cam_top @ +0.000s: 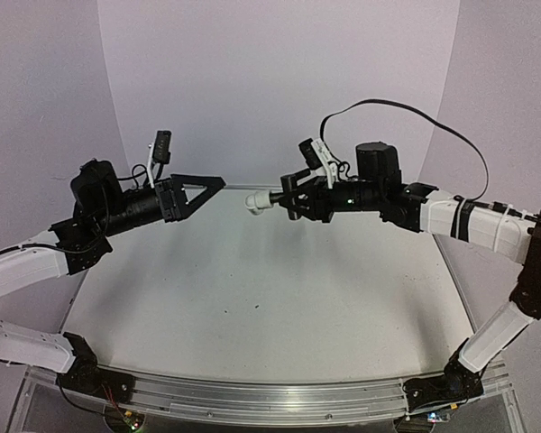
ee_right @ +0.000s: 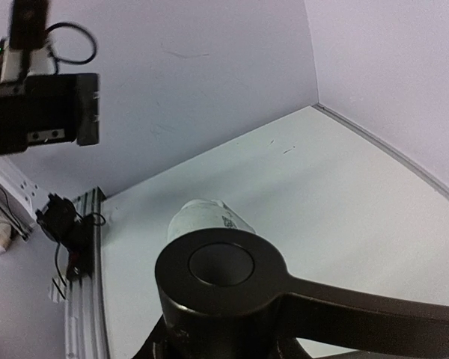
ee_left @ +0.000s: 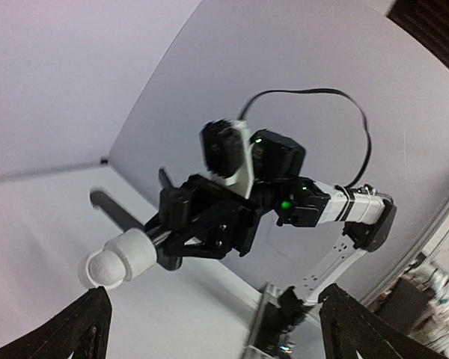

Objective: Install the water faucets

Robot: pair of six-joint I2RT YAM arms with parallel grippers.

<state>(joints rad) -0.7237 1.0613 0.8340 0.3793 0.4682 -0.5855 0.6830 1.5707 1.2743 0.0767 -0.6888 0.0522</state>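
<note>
An aluminium rail [cam_top: 270, 397] edges the near side of a matte white table [cam_top: 252, 298]. Above the table's left, the left gripper [cam_top: 212, 187] hangs, fingers spread wide. Above its far middle, the right gripper [cam_top: 287, 194] clamps the water faucet [cam_top: 257, 200]: smooth rounded white fitting [ee_left: 120, 258], thick black body with a straight lever handle.

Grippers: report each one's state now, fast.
Left gripper: open, holding nothing.
Right gripper: shut on the faucet's black body.
</note>
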